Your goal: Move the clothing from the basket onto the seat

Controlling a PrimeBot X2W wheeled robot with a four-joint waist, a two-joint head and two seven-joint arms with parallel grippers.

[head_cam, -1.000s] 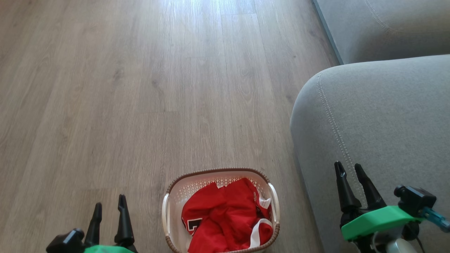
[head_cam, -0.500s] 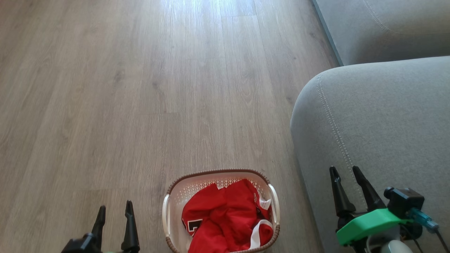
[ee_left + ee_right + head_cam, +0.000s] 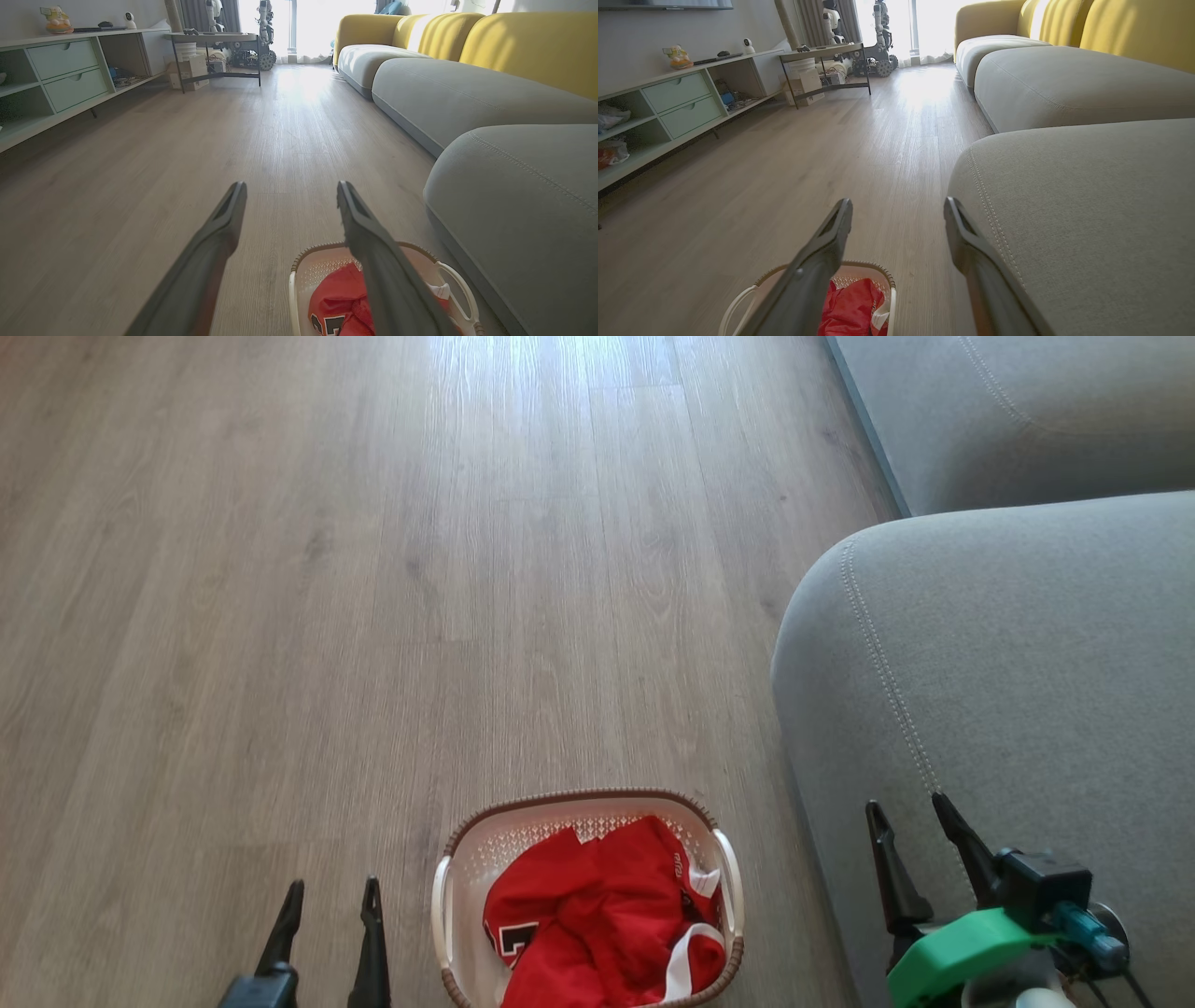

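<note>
Left gripper (image 3: 333, 894) wide, holding nothing. Right gripper (image 3: 906, 812) wide, holding nothing. Clothing (image 3: 597, 919) heaped in basket (image 3: 579, 796), between grippers, just right of left one. Seat (image 3: 1008, 663) beneath right gripper.

Left gripper (image 3: 334, 887) has drawn back toward the bottom edge of the head view and shifted to its right. Less of its body shows. The basket (image 3: 579, 798), to the right of its jaws, now lies nearer them.

Right gripper (image 3: 904, 803) has also drawn back and edged left. More of the seat (image 3: 1027, 644) lies ahead of its jaws.

The scene has slipped slightly down the head view, which is camera movement.
</note>
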